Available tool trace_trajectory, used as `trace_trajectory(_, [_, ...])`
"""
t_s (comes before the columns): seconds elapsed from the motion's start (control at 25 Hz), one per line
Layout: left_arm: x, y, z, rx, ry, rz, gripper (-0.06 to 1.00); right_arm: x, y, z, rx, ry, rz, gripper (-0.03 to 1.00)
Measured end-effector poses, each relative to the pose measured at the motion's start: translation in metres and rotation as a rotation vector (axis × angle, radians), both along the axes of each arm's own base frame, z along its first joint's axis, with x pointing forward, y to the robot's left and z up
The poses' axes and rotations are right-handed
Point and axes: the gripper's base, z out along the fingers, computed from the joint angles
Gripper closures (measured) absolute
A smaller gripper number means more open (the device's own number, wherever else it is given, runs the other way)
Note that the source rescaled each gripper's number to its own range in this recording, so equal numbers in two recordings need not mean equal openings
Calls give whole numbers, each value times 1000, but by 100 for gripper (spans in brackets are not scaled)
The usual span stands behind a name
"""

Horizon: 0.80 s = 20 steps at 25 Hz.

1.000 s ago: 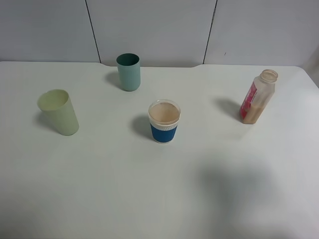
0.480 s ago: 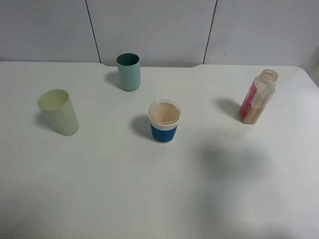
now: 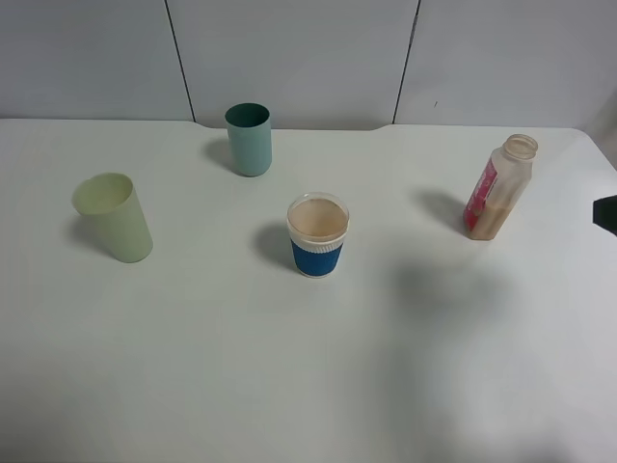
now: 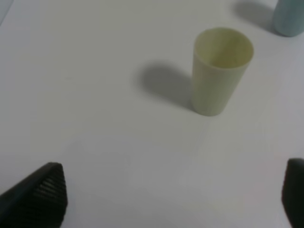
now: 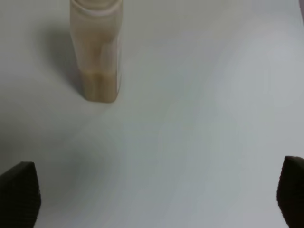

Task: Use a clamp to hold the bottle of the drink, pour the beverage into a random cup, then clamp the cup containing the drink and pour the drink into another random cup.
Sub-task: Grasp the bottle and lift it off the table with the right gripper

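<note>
Bottle [image 3: 499,191] is standing upright, well right of the blue cup [image 3: 318,236], which is already holding drink. Right gripper [image 5: 156,187] is hovering nearer it, jaws gaping and empty, bottle lying ahead; left gripper [image 4: 168,187], also gaping, is facing the green cup [image 4: 221,71].

White tabletop [image 3: 193,367]: plain matte white, no pattern, soft grey shadows beside each vessel.
Grey wall panels [image 3: 289,58]: pale grey, split by thin dark seams.
Teal plastic tumbler [image 3: 249,145]: muted blue-green outside, darker green inside.
Pale green plastic cup [image 3: 114,222]: washed-out yellow-green all over, no print.
White paper cup with blue sleeve [image 3: 317,255]: white rim and base, deep blue band round the middle, light beige drink [image 3: 317,220] inside.
Clear plastic bottle [image 3: 508,174]: see-through, red and pink label [image 3: 479,200] on one side, tan liquid in the lower part.
Left gripper fingers [image 4: 40,192]: black, finely ribbed.
Right gripper fingers [image 5: 19,194]: black.
</note>
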Motion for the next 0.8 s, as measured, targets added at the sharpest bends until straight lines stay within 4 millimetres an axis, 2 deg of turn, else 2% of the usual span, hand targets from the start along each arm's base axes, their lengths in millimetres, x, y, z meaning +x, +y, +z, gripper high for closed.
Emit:
trace_trajectory(0.28, [0, 0, 0, 0, 0, 0, 27, 5, 2, -14, 2, -72, 31, -3])
trace_trajectory(0.4, [0, 0, 0, 0, 0, 0, 27, 5, 4, -30, 5, -120, 57, -3])
trace_trajectory(0.64, [0, 0, 0, 0, 0, 0, 27, 4, 9, -48, 79, -210, 67, -3])
trace_trajectory(0.8, [0, 0, 0, 0, 0, 0, 27, 3, 9, -51, 94, -229, 70, -3])
